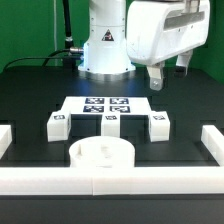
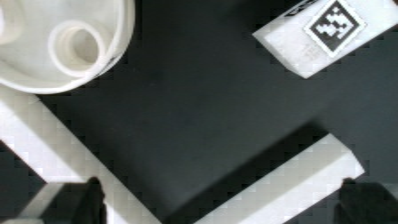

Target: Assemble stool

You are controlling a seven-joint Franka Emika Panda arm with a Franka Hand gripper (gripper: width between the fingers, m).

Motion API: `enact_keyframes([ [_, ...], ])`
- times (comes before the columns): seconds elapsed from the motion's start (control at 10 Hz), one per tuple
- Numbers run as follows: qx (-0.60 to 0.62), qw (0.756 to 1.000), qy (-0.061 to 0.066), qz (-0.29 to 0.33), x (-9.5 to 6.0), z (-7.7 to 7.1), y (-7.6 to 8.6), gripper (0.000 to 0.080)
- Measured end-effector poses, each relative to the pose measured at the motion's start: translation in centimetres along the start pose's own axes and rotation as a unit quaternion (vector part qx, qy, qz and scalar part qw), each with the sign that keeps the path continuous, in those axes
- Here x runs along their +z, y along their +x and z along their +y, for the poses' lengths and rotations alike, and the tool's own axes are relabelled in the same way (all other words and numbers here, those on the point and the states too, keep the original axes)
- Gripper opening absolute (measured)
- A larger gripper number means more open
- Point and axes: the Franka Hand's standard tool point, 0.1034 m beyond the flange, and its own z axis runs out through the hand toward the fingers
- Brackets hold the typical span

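Your gripper (image 1: 168,74) is hanging above the tabletop (image 1: 30,95), toward the border rails' near corner on the exterior view's right. Its fingers (image 2: 50,206) are standing released and wide apart, grasping nothing. The round stool seat (image 1: 100,154) is lying by the near edge, just beside the front border rail (image 1: 110,182). Three tagged legs (image 1: 110,124) are sitting in a row mid-tabletop, just in front of the marker board (image 1: 107,104).
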Motion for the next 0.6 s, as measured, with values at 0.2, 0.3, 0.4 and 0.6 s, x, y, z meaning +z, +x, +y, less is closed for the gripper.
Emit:
enact_keyframes([
  [0.2, 0.000, 1.000, 0.000, 0.000, 0.0, 0.0, 0.0, 0.0650],
  [0.3, 0.000, 1.000, 0.000, 0.000, 0.1, 0.0, 0.0, 0.0650],
  [0.4, 0.000, 1.000, 0.001, 0.000, 0.1, 0.0, 0.0, 0.0650],
  [0.6, -0.033, 0.999, -0.001, -0.002, 0.8, 1.3, -1.5, 0.0650],
])
